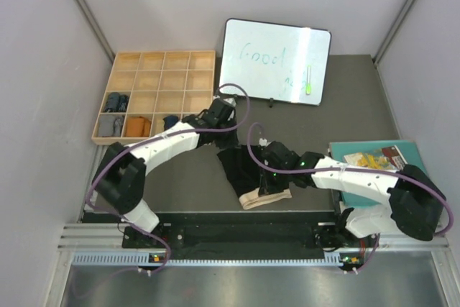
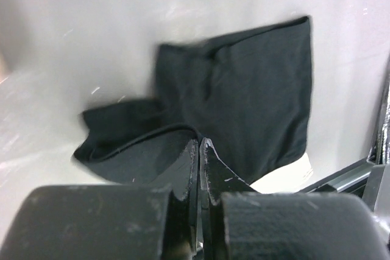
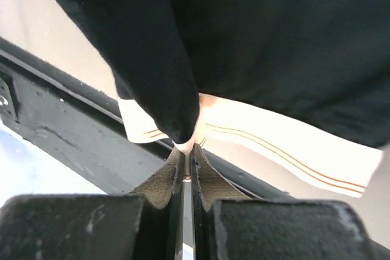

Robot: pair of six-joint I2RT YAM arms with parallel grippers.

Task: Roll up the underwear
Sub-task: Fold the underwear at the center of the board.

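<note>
— Any words to read?

— Read "Good" in light blue-green on the whiteboard (image 1: 273,62), from the top view only. Made out more marks beside it, too faint to read. Spotted a bright packet (image 1: 374,158) on a teal pad (image 1: 414,151) at the right, with print too small to read.

— Found the black underwear (image 1: 241,170) where?

— Lay in the middle of the bench (image 1: 180,177), between the two arms, with the beige waistband (image 3: 286,144) toward the near edge.

— Saw what at the left gripper (image 2: 200,144)?

— Looked pressed together in the left wrist view, pinched on a lifted flap at the far end of the black underwear.

— And the right gripper (image 3: 187,147)?

— Clamped tight on the black underwear, right at the join of black cloth and beige waistband. Showed thin brown stripes along that band in the right wrist view, too small to see from the top.

— Anything else from above only?

— Noticed a wooden tray (image 1: 164,70) at the far left, with a few small bundles (image 1: 115,102) in its near boxes. Could not tell what kind.
</note>
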